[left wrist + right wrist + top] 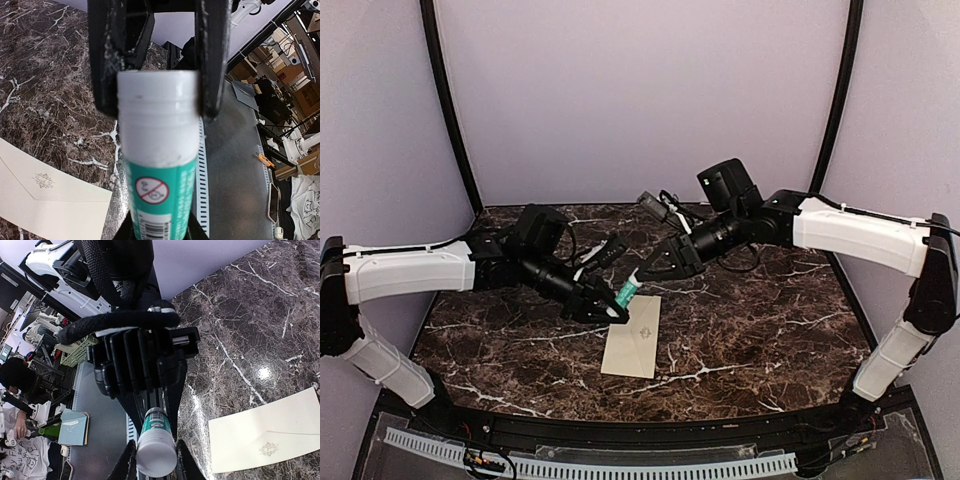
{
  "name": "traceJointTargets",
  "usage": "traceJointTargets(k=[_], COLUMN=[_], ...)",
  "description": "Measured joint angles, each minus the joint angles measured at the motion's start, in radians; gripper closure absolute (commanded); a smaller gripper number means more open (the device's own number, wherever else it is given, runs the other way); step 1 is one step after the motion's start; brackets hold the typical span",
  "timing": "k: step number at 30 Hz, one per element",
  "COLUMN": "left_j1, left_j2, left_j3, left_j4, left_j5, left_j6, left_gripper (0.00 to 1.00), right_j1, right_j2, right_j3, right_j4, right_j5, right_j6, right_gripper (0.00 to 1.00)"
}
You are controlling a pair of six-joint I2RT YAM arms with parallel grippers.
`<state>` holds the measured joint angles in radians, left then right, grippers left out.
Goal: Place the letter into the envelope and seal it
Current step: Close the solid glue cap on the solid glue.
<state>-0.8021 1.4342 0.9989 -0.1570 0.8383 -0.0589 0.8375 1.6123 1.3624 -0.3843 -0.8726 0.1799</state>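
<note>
Above the envelope (633, 340), both arms reach inward and meet. Left gripper (613, 311) and right gripper (640, 274) each clamp opposite ends of one glue stick (628, 293).

Below the right gripper (157, 102) that clamps it, the glue stick (157, 165) runs off the bottom edge, its label print blurred. Left of the gripper, the envelope (50, 202) is cropped at the left and bottom edges, and its emblem (43, 181) is too small to read.

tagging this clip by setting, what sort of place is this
Probably a robotics lab cell: marble-look table, purple backdrop walls, and cluttered workbenches beyond it in the wrist views.
</note>
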Motion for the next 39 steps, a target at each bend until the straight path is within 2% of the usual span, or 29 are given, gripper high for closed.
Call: traceJointTargets(k=[25, 39], left_j1=[0.036, 0.048], left_j2=[-0.016, -0.062], left_j3=[-0.059, -0.101], left_j4=[0.026, 0.035], left_j5=[0.093, 0.047], left_j6=[-0.046, -0.049], left_gripper=[1.0, 1.0], right_j1=[0.037, 0.052], right_j2=[0.046, 0.076], right_j3=[0.023, 0.032], right_j4=[0.007, 0.049], right_j5=[-0.003, -0.009], right_j6=[-0.012, -0.019], right_gripper=[1.0, 1.0])
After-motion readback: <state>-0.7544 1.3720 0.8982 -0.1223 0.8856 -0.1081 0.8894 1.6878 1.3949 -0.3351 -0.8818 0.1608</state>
